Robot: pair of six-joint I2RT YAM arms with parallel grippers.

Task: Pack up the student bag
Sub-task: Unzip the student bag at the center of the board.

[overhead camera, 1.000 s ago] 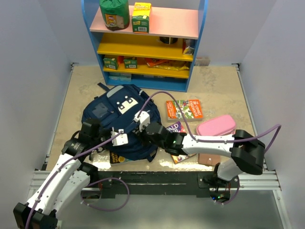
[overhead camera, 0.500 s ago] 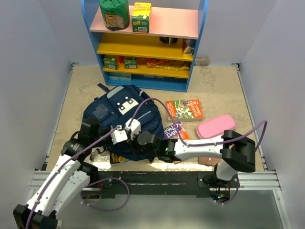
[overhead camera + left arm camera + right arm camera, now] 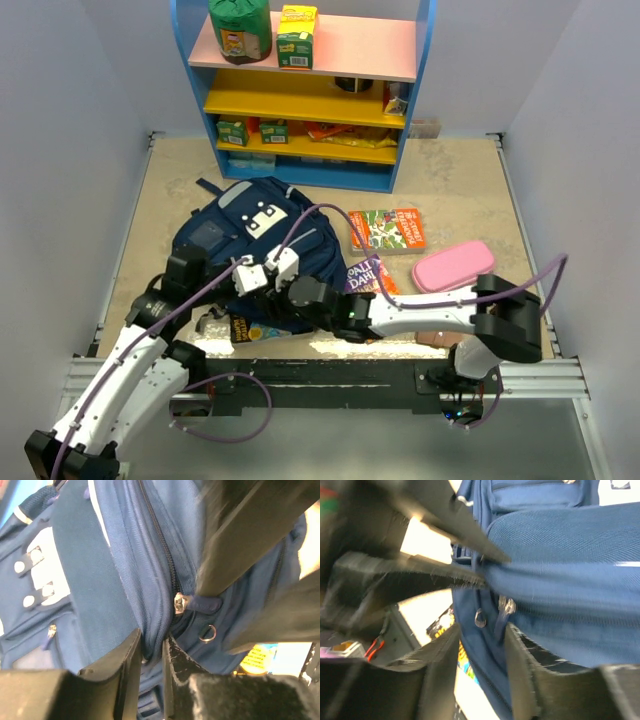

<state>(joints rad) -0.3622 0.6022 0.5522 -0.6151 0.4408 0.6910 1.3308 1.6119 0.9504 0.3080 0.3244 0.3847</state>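
Two grippers work at the near edge of the student bag [image 3: 240, 240], which lies flat at centre-left of the table [image 3: 460, 190], just in front of the shelf unit [image 3: 300, 170]. Bag: navy weave, grey-white patch with dark studs, thin light stripes, front pocket, silver zipper pull [image 3: 180, 602] and small metal ring. Left gripper [image 3: 151, 647] jaws nearly closed, pinching a fold of bag fabric beside the zipper. Right gripper [image 3: 481, 637] jaws partly apart, straddling the zipper pull without clamping it. Table top beige, speckled; pale walls on three sides. Shelf frame blue, top board pink, lower boards yellow, holding cartons and packets. Right of the bag: purple book [image 3: 366, 274], letters "DAH" legible; orange-green book [image 3: 388, 230]; pink pencil case [image 3: 453, 266]. Other print too small to read.
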